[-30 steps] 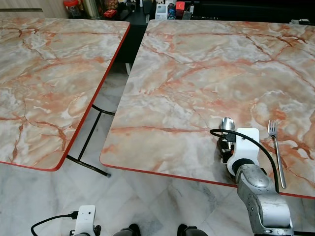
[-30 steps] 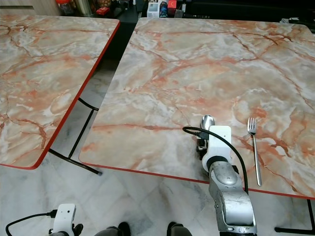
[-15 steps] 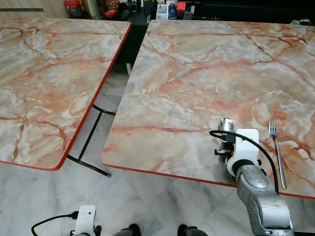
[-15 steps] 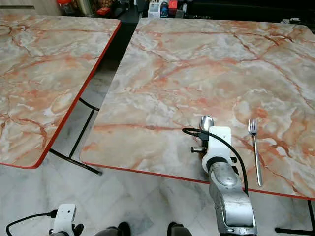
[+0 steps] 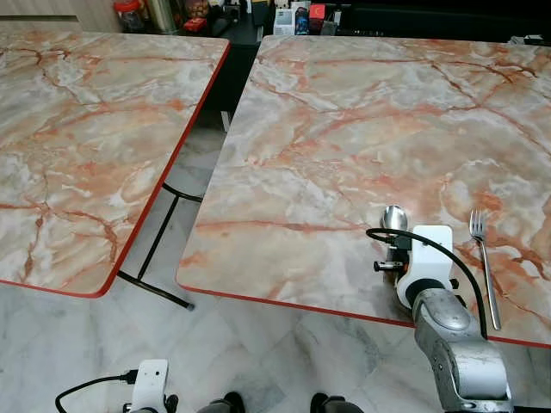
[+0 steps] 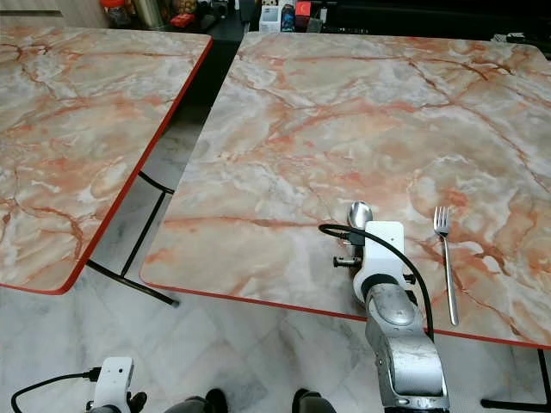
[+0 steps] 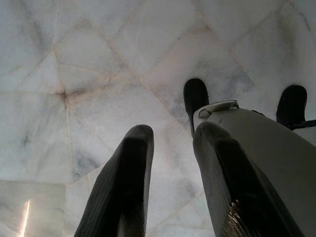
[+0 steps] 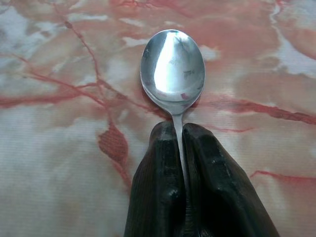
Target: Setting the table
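A silver spoon (image 8: 173,66) has its bowl over the marble table (image 5: 362,129), near the front edge. My right gripper (image 8: 180,136) is shut on the spoon's thin handle, just behind the bowl. In the head views the spoon bowl (image 5: 394,218) pokes out ahead of the white wrist housing of my right gripper (image 5: 396,245). A silver fork (image 5: 483,262) lies flat on the table to the right of the spoon, tines pointing away from me. My left gripper (image 7: 170,143) hangs idle over the floor, its two fingers slightly apart with nothing between them.
A second marble table (image 5: 77,129) with a red rim stands to the left, with a gap and a black frame (image 5: 159,249) between the two. Jars and boxes (image 5: 284,15) line a dark counter at the back. My feet (image 7: 291,103) stand on pale floor tiles.
The right gripper and spoon have stayed nearly in place over the table; the fork has not moved.
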Available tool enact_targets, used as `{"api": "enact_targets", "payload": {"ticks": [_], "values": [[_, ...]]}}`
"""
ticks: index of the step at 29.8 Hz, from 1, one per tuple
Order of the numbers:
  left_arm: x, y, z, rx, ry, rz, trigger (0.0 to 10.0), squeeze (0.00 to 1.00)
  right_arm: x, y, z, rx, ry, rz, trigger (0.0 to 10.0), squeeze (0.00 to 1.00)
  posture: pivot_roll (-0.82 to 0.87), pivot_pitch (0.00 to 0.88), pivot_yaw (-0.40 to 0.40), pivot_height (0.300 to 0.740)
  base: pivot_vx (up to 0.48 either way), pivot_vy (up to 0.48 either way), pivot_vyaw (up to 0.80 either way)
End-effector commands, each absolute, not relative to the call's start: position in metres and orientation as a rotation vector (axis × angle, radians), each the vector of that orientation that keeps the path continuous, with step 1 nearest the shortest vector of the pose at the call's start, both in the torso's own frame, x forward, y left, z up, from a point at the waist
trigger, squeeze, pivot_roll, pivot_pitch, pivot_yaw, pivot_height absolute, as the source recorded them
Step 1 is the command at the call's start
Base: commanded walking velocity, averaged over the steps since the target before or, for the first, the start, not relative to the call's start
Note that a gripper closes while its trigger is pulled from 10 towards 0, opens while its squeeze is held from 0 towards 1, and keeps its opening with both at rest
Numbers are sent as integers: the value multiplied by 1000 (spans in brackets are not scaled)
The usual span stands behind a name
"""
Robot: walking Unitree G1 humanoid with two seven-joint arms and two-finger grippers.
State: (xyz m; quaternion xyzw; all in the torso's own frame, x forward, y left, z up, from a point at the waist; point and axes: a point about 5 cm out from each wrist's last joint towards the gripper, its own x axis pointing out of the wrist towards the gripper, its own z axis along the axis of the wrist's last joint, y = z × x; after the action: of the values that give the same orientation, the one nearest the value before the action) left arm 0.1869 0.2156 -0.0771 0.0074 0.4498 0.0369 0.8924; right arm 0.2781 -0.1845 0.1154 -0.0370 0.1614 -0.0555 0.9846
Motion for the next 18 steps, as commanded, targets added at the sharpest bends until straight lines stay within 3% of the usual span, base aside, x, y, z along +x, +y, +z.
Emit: {"api": "enact_targets", "payload": {"ticks": [1, 9, 18], "values": [[177, 218, -82, 10, 974, 98, 10000, 0, 281, -187, 123, -98, 269, -133, 10000, 0, -70, 186, 42, 740, 0, 0, 0], [177, 219, -82, 10, 993, 100, 10000, 0, 296, -183, 169, -134, 24, -148, 10000, 0, -73, 183, 50, 740, 0, 0, 0], [177, 221, -82, 23, 995, 97, 10000, 0, 307, -168, 196, -167, -123, -111, 10000, 0, -67, 185, 53, 740, 0, 480, 0]]}}
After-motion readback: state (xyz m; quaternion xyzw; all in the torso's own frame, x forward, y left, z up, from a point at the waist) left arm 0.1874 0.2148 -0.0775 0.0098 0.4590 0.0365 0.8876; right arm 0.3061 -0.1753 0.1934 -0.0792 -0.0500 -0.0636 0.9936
